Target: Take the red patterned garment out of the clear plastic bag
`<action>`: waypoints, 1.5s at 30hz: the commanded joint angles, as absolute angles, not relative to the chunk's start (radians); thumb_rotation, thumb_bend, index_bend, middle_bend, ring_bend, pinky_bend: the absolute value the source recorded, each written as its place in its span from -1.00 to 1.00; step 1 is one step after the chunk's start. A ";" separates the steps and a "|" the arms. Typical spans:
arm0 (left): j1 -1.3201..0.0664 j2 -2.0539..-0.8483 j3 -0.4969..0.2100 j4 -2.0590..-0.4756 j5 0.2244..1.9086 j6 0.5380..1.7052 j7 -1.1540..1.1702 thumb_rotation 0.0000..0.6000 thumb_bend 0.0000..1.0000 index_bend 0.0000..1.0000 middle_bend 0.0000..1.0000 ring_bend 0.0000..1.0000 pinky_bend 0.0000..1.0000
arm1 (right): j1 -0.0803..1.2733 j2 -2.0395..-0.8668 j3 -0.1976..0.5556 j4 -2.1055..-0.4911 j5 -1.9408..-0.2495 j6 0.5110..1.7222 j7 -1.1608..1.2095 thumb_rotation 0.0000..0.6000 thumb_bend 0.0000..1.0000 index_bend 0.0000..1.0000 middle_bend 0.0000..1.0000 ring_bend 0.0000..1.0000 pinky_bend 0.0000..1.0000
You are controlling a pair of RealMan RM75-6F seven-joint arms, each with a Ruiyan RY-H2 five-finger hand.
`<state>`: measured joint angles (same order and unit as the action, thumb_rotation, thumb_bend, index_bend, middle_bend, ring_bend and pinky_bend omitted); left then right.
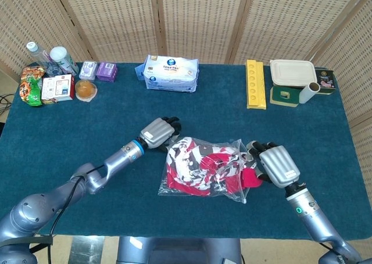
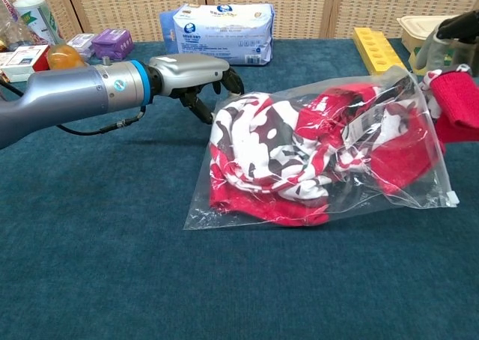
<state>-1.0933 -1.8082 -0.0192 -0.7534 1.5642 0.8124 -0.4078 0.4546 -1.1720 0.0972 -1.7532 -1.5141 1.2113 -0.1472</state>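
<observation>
The clear plastic bag [image 1: 200,179] [image 2: 404,183] lies on the blue table with the red, white and black patterned garment [image 1: 197,162] [image 2: 292,145] bunched inside. My left hand [image 1: 159,131] [image 2: 191,67] is at the bag's closed far-left corner, its curled fingers gripping the plastic there. At the bag's open right end a plain red part of the garment [image 1: 250,177] [image 2: 456,104] sticks out. My right hand [image 1: 273,164] [image 2: 456,29] holds that red end, its fingers closed over it.
Along the table's far edge stand a tissue pack [image 1: 171,73] [image 2: 217,22], a yellow tray [image 1: 255,84] [image 2: 378,48], a white lidded box [image 1: 292,73] and, at the far left, bottles and snack packs [image 1: 49,81]. Blue cloth lies bare in front of the bag.
</observation>
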 commanded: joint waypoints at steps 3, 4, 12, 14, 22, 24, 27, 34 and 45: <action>-1.019 -1.733 -0.005 -0.845 1.558 0.891 -0.422 1.00 -0.01 0.38 -0.32 -0.66 -0.45 | 0.442 -1.152 0.101 -1.773 -1.521 1.236 -0.155 1.00 0.09 0.27 -0.32 -0.01 -0.10; -1.009 -1.722 -0.004 -0.855 1.556 0.899 -0.422 1.00 -0.01 0.38 -0.30 -0.65 -0.45 | 0.440 -1.149 0.102 -1.776 -1.522 1.240 -0.156 1.00 0.09 0.27 -0.32 -0.01 -0.10; -0.861 -1.540 0.009 -1.014 1.509 1.021 -0.421 1.00 -0.01 0.38 -0.24 -0.58 -0.42 | 0.422 -1.116 0.117 -1.782 -1.510 1.272 -0.155 1.00 0.09 0.28 -0.30 0.01 -0.10; -0.836 -1.504 0.010 -1.044 1.498 1.038 -0.415 1.00 -0.01 0.38 -0.24 -0.58 -0.42 | 0.418 -1.109 0.120 -1.778 -1.502 1.276 -0.152 1.00 0.09 0.28 -0.30 0.01 -0.10; -0.707 -1.348 0.017 -1.117 1.420 1.079 -0.407 1.00 -0.01 0.38 -0.23 -0.57 -0.41 | 0.384 -1.059 0.136 -1.739 -1.438 1.298 -0.142 1.00 0.09 0.29 -0.29 0.02 -0.08; -0.688 -1.326 0.017 -1.129 1.413 1.084 -0.410 1.00 -0.02 0.37 -0.23 -0.57 -0.41 | 0.377 -1.054 0.137 -1.732 -1.429 1.301 -0.137 1.00 0.09 0.29 -0.29 0.02 -0.08; -0.649 -1.291 0.013 -1.139 1.395 1.099 -0.412 1.00 -0.02 0.38 -0.23 -0.57 -0.41 | 0.355 -1.037 0.138 -1.712 -1.400 1.312 -0.124 1.00 0.10 0.29 -0.29 0.02 -0.09; -0.625 -1.280 -0.006 -1.121 1.374 1.081 -0.412 1.00 -0.06 0.37 -0.23 -0.57 -0.41 | 0.333 -1.025 0.133 -1.696 -1.390 1.320 -0.107 1.00 0.09 0.27 -0.29 0.01 -0.09; -0.655 -1.224 -0.005 -1.230 1.351 0.939 -0.314 0.95 -1.00 -1.00 -0.91 -1.00 -0.86 | 0.325 -1.027 0.105 -1.677 -1.429 1.308 -0.122 0.66 -0.79 -0.94 -0.78 -0.61 -0.53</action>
